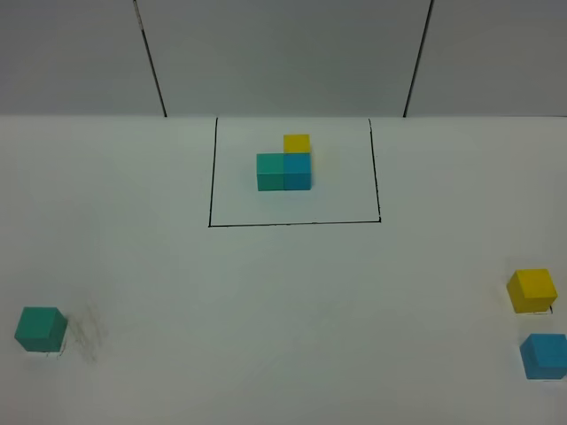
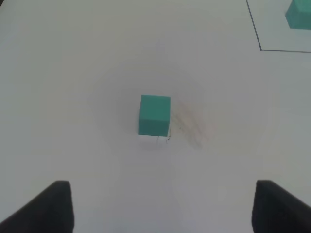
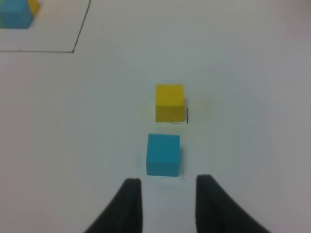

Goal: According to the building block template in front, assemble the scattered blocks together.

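A white bench (image 1: pixel 292 301) carries everything. Toward its far middle stands the template (image 1: pixel 285 166): a green cube and a blue cube touching side by side, green on the left, with a yellow cube touching the far side of the blue one. It sits in the far half of a thin black rectangle (image 1: pixel 211 177) drawn on the bench. The loose cubes lie well apart from it. The green cube (image 1: pixel 40 328) rests at the near left, with a faint grey smudge (image 1: pixel 89 335) just to its right. The yellow cube (image 1: pixel 532 290) and the blue cube (image 1: pixel 543 355) sit at the near right edge, close together but not touching, the yellow one farther away. The left gripper (image 2: pixel 163 184) hangs above the bench with its fingers spread wide, the green cube beyond the tips, and it holds nothing. The right gripper (image 3: pixel 167 187) is also spread, more narrowly, with the blue cube just beyond its tips and the yellow cube beyond that. It grips nothing.
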Motion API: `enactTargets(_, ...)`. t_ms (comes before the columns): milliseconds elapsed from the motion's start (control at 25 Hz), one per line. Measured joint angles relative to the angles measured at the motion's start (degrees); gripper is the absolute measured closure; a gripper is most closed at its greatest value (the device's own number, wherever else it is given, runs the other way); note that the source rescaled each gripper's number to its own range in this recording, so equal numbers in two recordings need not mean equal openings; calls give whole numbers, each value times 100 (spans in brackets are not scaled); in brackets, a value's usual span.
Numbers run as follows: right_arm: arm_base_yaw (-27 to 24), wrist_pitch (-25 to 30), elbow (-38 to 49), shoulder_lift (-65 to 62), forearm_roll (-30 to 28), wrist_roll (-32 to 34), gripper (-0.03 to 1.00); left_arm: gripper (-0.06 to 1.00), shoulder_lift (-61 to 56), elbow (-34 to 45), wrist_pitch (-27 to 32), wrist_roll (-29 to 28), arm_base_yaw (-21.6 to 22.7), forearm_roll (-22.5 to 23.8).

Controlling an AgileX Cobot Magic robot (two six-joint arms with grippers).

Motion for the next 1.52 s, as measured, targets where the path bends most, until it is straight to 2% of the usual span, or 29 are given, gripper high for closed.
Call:
enactTargets(1040, 0, 0, 0, 0, 0, 0, 93, 31, 53, 0, 0, 0, 0, 0)
enactTargets(1280, 0, 0, 0, 0, 0, 0, 93, 31, 1403, -362, -421, -188, 0, -5)
enactTargets(1520, 0, 0, 0, 0, 0, 0, 93, 31, 3688, -814, -1037, -442, 0, -5)
